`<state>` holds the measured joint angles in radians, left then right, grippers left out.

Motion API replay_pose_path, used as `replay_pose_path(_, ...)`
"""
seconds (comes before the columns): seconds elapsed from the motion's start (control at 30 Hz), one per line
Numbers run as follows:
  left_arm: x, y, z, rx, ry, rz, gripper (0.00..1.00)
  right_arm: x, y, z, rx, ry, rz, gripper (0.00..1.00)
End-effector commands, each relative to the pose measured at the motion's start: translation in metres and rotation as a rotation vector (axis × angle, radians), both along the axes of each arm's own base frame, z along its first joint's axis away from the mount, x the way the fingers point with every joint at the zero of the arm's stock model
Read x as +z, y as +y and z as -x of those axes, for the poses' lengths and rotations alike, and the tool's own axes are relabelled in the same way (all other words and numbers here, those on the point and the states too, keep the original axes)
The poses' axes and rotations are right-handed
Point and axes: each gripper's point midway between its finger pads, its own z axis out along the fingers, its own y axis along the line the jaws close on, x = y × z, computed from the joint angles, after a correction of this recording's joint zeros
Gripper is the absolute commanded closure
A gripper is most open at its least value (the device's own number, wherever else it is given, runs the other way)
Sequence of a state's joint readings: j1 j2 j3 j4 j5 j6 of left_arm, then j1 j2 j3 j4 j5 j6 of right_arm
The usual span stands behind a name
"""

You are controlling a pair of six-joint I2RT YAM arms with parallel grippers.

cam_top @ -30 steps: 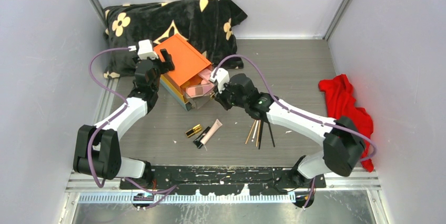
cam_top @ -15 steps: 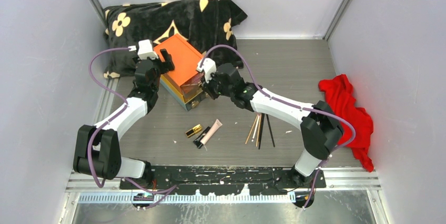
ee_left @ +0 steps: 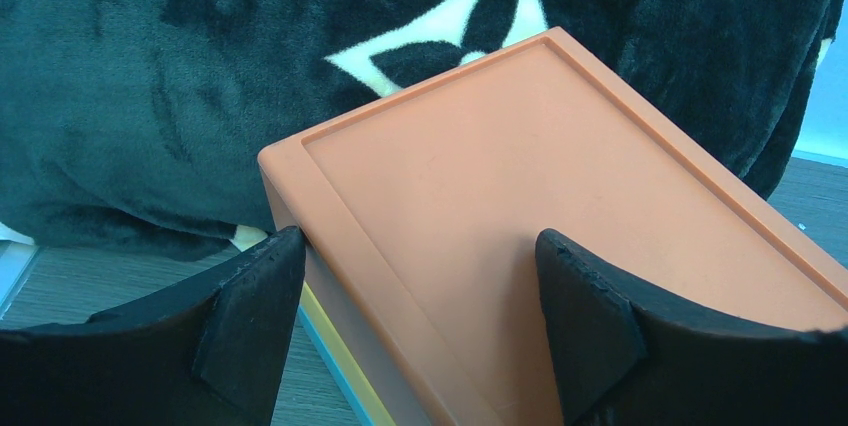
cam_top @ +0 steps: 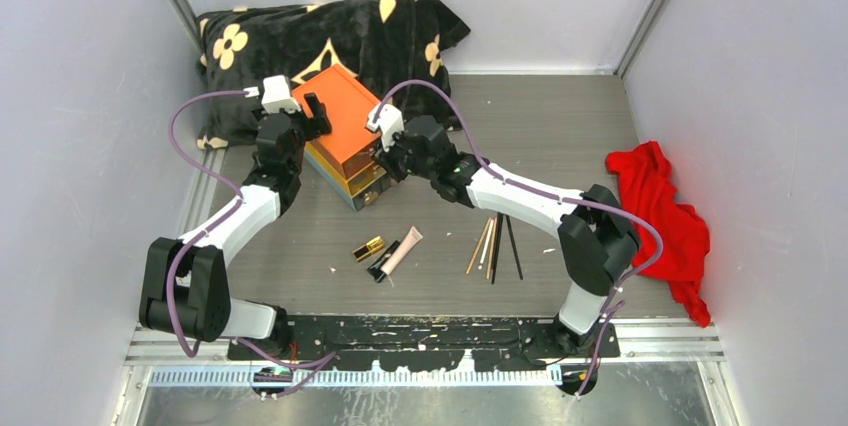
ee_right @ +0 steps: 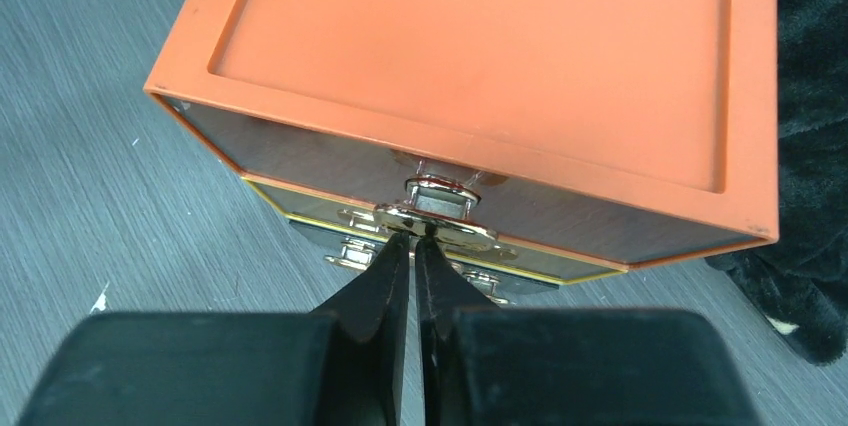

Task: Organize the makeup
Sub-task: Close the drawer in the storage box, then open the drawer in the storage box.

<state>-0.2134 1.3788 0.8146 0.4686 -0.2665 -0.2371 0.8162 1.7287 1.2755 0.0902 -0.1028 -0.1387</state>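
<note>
The orange-topped drawer box (cam_top: pixel 345 136) stands at the back left with its drawers closed. My right gripper (cam_top: pixel 385 161) is shut, its tips touching the gold handle (ee_right: pixel 435 226) of the top drawer in the right wrist view (ee_right: pixel 412 241). My left gripper (cam_top: pixel 315 116) is open and straddles the box's far corner (ee_left: pixel 520 206), one finger beside its wall, the other over its lid. A gold-black lipstick (cam_top: pixel 368 248), a pink tube (cam_top: pixel 403 249), a black tube (cam_top: pixel 380 266) and thin tan and black brushes (cam_top: pixel 493 246) lie on the table. The pink palettes and the compact are hidden.
A black pillow with cream flowers (cam_top: pixel 330 36) lies behind the box against the back wall. A red cloth (cam_top: pixel 660 206) lies at the right wall. Walls enclose the table on three sides.
The top drawer stood open with pink palettes showing; my right gripper has moved toward the box and the drawer is now closed. The left arm has not moved.
</note>
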Motion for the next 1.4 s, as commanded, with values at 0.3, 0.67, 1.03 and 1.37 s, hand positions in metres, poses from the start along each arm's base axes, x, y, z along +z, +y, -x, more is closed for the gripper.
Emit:
replay_pose_path(0.3, -0.123, -0.021, 0.044, -0.162, 0.423, -0.101, 0.18, 0.024, -0.048, 0.015, -0.147, -0.049, -0.062, 0.56)
replay_pose_path(0.67, -0.123, -0.022, 0.044, -0.162, 0.422, -0.101, 0.19, -0.011, -0.073, 0.019, -0.263, -0.056, -0.177, 0.00)
replay_pose_path(1.03, -0.123, -0.021, 0.044, -0.161, 0.424, -0.101, 0.19, -0.015, -0.041, 0.008, -0.175, -0.097, -0.245, 0.00)
replay_pose_path(1.37, -0.123, -0.022, 0.044, -0.162, 0.424, -0.100, 0.20, -0.015, 0.002, -0.003, -0.063, -0.080, -0.288, 0.05)
